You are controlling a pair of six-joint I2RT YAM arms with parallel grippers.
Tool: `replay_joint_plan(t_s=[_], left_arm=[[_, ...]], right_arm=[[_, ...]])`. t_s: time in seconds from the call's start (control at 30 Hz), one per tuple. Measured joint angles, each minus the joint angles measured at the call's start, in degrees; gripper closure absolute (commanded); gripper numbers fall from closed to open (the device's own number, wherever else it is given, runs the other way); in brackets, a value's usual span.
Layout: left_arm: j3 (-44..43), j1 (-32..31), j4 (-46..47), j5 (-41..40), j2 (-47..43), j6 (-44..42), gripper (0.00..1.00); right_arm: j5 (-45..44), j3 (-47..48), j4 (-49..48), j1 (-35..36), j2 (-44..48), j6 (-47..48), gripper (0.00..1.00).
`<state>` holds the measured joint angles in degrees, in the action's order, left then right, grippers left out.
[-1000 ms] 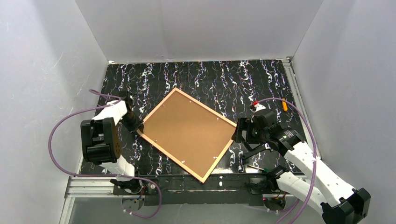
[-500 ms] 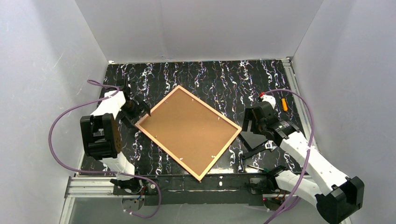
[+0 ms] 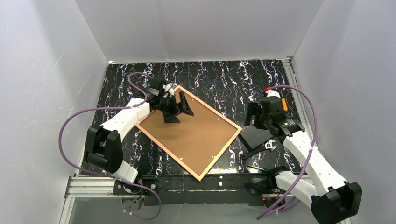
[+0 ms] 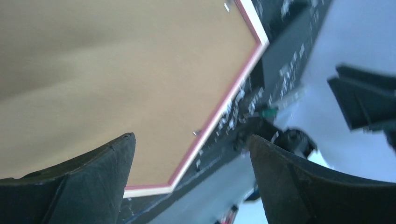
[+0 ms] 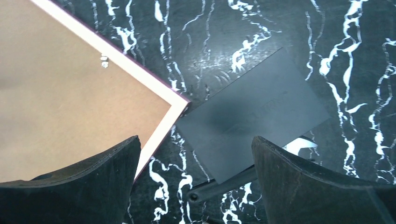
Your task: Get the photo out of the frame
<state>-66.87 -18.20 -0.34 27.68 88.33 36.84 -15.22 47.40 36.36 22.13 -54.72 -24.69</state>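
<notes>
Your frame (image 3: pixel 222 151) lies flat on the marbled table (image 3: pixel 224 79), back up, brown board (image 3: pixel 196 135) to the camera, so the photo can't be seen. It sits diamond-wise at the centre, its long axis running from 10 o'clock to 4 o'clock in the overhead view. Your left arm folds at its elbow near 8 o'clock and reaches toward 1 o'clock. The left gripper (image 3: pixel 179 111) is over the frame's 11 o'clock end, jaws spread wide, gripping nothing; whether a fingertip grazes the board, I can't say from here. Your right arm climbs from 5 o'clock toward 11. The right gripper (image 5: pixel 196 186) is spread just as wide, empty, above a dark card (image 5: pixel 254 133) that lies right at the frame's 3 o'clock corner. An orange-handled tool (image 3: pixel 284 103) rests just beyond that wrist.
</notes>
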Motion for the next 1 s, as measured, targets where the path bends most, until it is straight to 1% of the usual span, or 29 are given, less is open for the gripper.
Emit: replay_joint_plan(t_s=[0.07, 0.13, 0.23, 0.33, 0.4, 0.5, 0.53, 0.57, 0.6, 0.67, 0.73, 0.9, 1.0], left_arm=[[2.78, -4.13, 3.76, 3.72, -0.72, 0.81, 0.02], [4.94, -6.91, 6.05, 6.21, -1.42, 1.11, 0.02], [6.40, -9.49, 7.39, 8.81, -2.54, 1.07, 0.02], [6.32, -10.38, 7.76, 10.36, -3.63, 0.09, 0.02], [5.51, -10.51, 7.30, 11.32, -3.80, -0.85, 0.02], [2.91, -10.64, 6.67, 12.72, -3.45, -2.23, 0.02], [1.33, -10.67, 6.32, 13.33, -3.10, -2.80, 0.02], [-0.20, -10.67, 6.05, 13.81, -2.62, -3.43, 0.02], [-1.77, -10.67, 5.86, 14.23, -2.08, -4.04, 0.02], [-4.15, -10.67, 5.75, 14.97, -0.98, -5.27, 0.02], [-5.35, -10.67, 5.66, 15.45, -0.07, -6.49, 0.02], [-4.63, -10.82, 4.13, 15.80, 0.90, -9.70, 0.02], [-3.17, -10.91, 2.82, 15.30, 0.55, -11.63, 0.02]], right_arm=[[2.51, 0.07, -0.44, -0.07, 0.79, 0.15, 0.04], [4.39, -0.02, -0.68, -0.70, 1.75, 0.44, 0.04], [8.31, -0.42, -1.88, -3.04, 2.82, 1.01, 0.04], [11.43, -0.42, -3.45, -6.88, 1.03, 1.81, 0.04], [14.51, -0.44, -4.94, -11.19, -1.88, 2.19, 0.04], [23.58, -1.79, -9.66, -21.79, -5.81, 1.11, 0.04], [24.68, -2.05, -10.34, -23.28, -6.19, 0.85, 0.04], [27.87, -2.78, -12.33, -28.37, -7.78, 0.02, 0.04], [28.87, -2.82, -13.07, -31.04, -9.09, -0.55, 0.04], [28.48, -2.29, -13.42, -33.83, -11.85, -0.87, 0.04], [26.18, -1.20, -13.40, -35.26, -14.93, -0.66, 0.04], [17.22, 1.33, -14.01, -36.17, -19.04, 3.10, 0.04], [12.00, 4.57, -14.73, -36.50, -21.84, 6.45, 0.04]])
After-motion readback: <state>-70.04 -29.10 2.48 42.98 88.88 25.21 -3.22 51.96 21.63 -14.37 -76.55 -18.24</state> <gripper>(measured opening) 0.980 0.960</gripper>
